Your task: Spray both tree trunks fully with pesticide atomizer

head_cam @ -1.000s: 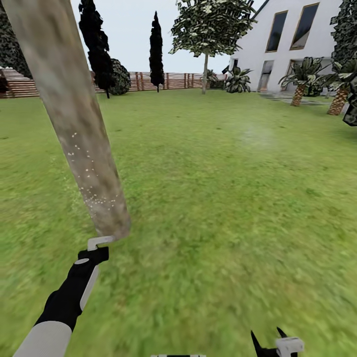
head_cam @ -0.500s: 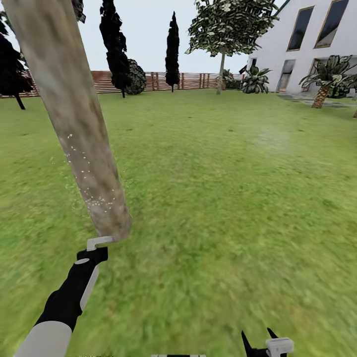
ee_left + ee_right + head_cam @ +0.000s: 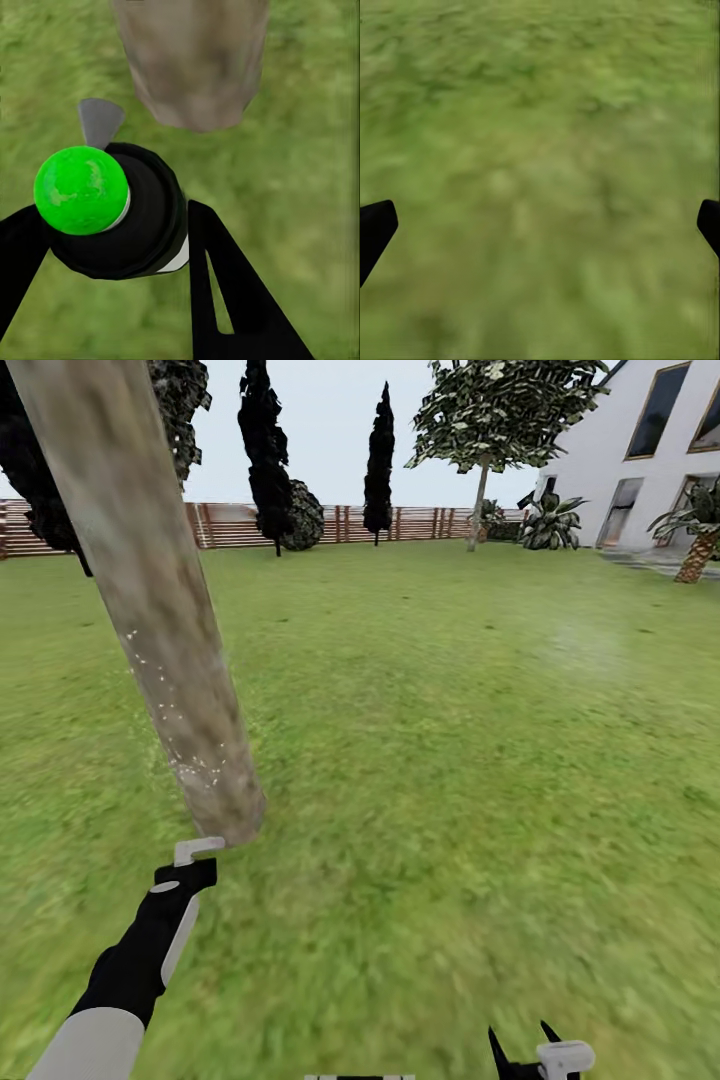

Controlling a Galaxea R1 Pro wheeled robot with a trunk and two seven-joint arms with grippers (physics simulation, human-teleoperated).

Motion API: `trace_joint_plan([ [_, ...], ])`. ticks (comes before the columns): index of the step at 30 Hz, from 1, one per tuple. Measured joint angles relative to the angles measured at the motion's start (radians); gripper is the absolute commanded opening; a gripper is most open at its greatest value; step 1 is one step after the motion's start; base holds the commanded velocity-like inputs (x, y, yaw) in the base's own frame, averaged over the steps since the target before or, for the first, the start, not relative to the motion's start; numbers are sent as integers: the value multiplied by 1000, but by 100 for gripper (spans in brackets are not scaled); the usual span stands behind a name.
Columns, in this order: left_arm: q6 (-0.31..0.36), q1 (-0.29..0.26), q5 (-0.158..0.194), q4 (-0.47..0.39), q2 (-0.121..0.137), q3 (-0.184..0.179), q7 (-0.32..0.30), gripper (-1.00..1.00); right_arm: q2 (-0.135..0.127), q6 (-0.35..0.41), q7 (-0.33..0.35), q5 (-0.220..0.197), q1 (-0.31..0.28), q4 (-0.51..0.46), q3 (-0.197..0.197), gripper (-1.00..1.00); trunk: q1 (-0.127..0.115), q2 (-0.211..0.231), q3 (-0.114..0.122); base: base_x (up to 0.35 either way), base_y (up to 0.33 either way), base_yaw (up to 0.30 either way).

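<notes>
The tree trunk [image 3: 160, 630], thick, pale and mottled, leans up the left of the head view, with white specks on its lower part. My left gripper [image 3: 192, 863] hangs just short of the trunk's base, above the lawn [image 3: 450, 780]. In the left wrist view that gripper [image 3: 112, 221] is shut on the pesticide atomizer [image 3: 82, 189], a black body with a bright green cap and a grey tab, pointing at the trunk base [image 3: 196, 71]. My right gripper [image 3: 541, 1053] sits low at the picture's bottom edge; its fingertips [image 3: 375, 229] stand wide apart over bare grass.
A second tree [image 3: 492, 420] with a pale trunk stands far back beside the white house [image 3: 650, 470]. Thin black trees [image 3: 378, 455] and a brown slat fence [image 3: 420, 522] line the far edge. Open grass stretches to the right of the trunk.
The camera has swung left, so the fence, black trees and house slide right in the picture. The trunk base and the left gripper keep their places; the atomizer stays held.
</notes>
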Motion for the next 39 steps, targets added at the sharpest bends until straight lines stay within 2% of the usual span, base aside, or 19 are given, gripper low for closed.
trace_joint_plan([
  [19, -2, 0, 0, 0, 0, 0, 0, -100, 0, 1, 0, 0, 0, 0, 2, 100, 0, 0, 0, 140, -264, 275],
  [24, -6, 0, 3, 24, -13, -2, -2, -100, 0, 1, 0, 0, 0, 0, 2, 100, 0, 0, 0, 5, -189, 248],
  [25, -8, 0, 4, 33, -16, -19, -3, -100, 0, 1, 0, 0, 0, 0, 2, 100, 0, 0, 0, 0, -14, 44],
  [26, -6, -5, 4, 28, -17, -57, -3, -100, 2, 0, 0, -1, 0, 2, 1, 100, 0, 0, 0, 0, -7, 23],
  [28, 4, -24, 0, 12, -21, -77, -5, -100, 2, 4, 0, -3, 0, 4, 0, 100, 0, 0, 0, 0, -3, 9],
  [29, 16, -44, -1, -10, -26, -80, -6, -100, 1, 5, 0, -3, 0, 4, 0, 100, 0, 0, 0, 0, -1, 2],
  [31, 128, -101, -2, -116, -40, -83, 13, -100, 4, 9, 1, -1, 0, 9, 2, 100, 0, 0, 0, 0, 0, 0],
  [32, 151, -114, -1, -146, -44, -83, 17, -100, 4, 9, 2, -1, 0, 12, 2, 100, 0, 0, 0, 0, 0, 0],
  [35, 219, -167, -2, -186, -79, -84, 28, -100, 4, 10, 2, -1, 0, 26, 2, 100, 0, 0, 0, 0, 0, 0],
  [39, 237, -205, -9, -196, -65, -76, 47, -100, 5, 10, 2, 0, 0, 91, 4, 100, 0, 0, 0, 0, 0, 0],
])
